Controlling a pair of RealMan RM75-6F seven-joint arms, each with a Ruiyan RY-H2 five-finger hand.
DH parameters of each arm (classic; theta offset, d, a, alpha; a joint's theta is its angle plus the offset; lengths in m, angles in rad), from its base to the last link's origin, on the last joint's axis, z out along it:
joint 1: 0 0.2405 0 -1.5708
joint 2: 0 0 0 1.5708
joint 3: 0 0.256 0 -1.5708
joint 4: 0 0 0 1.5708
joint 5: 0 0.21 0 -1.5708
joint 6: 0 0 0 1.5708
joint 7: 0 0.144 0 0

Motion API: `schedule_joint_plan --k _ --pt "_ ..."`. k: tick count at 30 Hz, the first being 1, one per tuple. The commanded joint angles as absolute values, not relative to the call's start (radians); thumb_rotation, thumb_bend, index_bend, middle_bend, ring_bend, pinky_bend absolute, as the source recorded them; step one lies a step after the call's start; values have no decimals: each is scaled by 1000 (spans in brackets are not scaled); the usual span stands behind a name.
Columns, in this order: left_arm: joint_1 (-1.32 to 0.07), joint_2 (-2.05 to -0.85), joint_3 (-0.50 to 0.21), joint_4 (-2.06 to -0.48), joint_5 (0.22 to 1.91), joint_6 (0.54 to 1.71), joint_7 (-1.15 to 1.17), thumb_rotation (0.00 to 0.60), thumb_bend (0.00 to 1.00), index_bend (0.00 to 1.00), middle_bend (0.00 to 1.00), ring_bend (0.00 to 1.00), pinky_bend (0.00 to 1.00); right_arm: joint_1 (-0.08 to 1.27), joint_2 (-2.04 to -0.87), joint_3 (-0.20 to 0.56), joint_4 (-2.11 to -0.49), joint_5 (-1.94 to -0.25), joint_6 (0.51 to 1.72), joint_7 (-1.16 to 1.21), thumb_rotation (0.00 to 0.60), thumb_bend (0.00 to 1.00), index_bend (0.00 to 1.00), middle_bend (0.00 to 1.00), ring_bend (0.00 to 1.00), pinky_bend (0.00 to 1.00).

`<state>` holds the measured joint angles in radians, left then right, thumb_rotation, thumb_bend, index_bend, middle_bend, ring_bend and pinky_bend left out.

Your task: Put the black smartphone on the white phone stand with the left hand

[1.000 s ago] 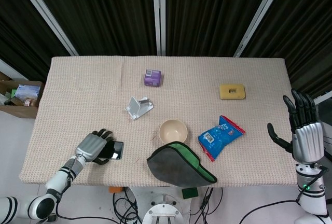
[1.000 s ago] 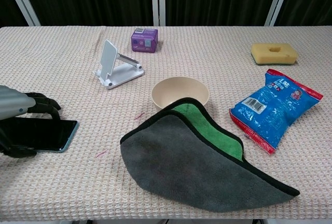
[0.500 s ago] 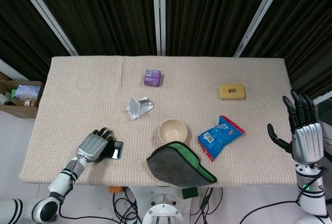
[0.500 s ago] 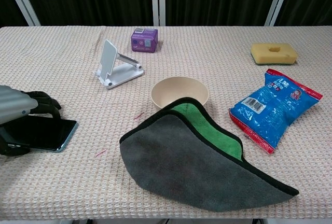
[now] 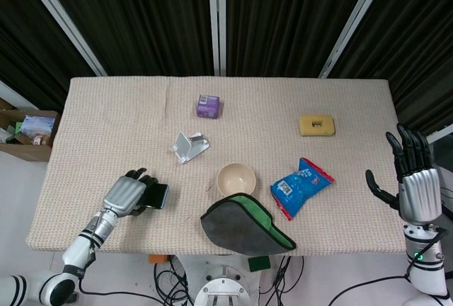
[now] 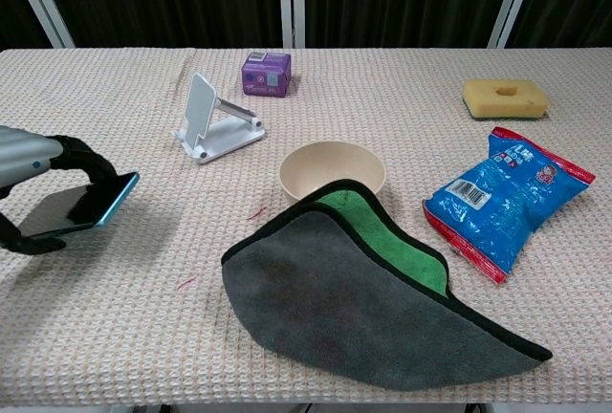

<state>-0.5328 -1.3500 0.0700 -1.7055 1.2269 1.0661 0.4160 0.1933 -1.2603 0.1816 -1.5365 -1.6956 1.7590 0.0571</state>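
Note:
My left hand [image 5: 126, 195] [image 6: 21, 166] grips the black smartphone [image 5: 157, 195] [image 6: 78, 205] near the table's front left, and the phone is lifted off the table with its far edge tilted up. The white phone stand [image 5: 188, 146] [image 6: 212, 125] sits empty farther back and to the right of that hand, well apart from it. My right hand [image 5: 415, 177] hovers beyond the table's right edge with fingers spread and nothing in it; the chest view does not show it.
A beige bowl [image 5: 236, 178] [image 6: 332, 172] sits mid-table with a grey-and-green cloth [image 5: 244, 224] [image 6: 368, 289] overlapping its front. A blue snack bag [image 5: 300, 186] [image 6: 507, 199], a yellow sponge [image 5: 316, 125] [image 6: 505, 98] and a purple box [image 5: 208, 105] [image 6: 266, 74] lie around them.
The left hand has closed round the phone and raised it off the table, tilting its far edge up. The right hand has stayed where it was.

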Motion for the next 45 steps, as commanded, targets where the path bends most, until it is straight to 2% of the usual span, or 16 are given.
schedule_joint_plan --k 1,10,15,20,25,37,45 --pt "-510 -1341 50 -1679 1285 1063 235 600 310 666 342 122 230 193 -1260 181 -1537 -1695 1758 57 593 383 0 0 0 0" --pt "-481 -1340 12 -1610 1371 1039 -245 600 312 663 498 174 261 188 -1257 180 -1539 -1691 1759 56 594 383 0 0 0 0" --pt "-460 -1353 -14 -1569 1409 1082 -417 600 313 607 600 226 276 185 -1260 179 -1534 -1687 1758 58 593 383 0 0 0 0" --pt "-451 -1363 -52 -1549 1411 1120 -497 600 313 579 620 233 285 183 -1262 179 -1529 -1684 1759 63 594 383 0 0 0 0" --pt "-446 -1412 -129 -1558 1332 1160 -476 600 312 568 632 237 291 180 -1263 180 -1527 -1683 1764 67 593 384 0 0 0 0" --pt "-519 -1569 -308 -1625 1085 1206 -184 600 313 566 629 245 269 176 -1245 191 -1540 -1676 1772 79 593 384 0 0 0 0" --pt "-589 -1719 -382 -1567 949 1268 22 600 313 568 628 260 248 168 -1228 191 -1556 -1683 1784 90 595 385 0 0 0 0"
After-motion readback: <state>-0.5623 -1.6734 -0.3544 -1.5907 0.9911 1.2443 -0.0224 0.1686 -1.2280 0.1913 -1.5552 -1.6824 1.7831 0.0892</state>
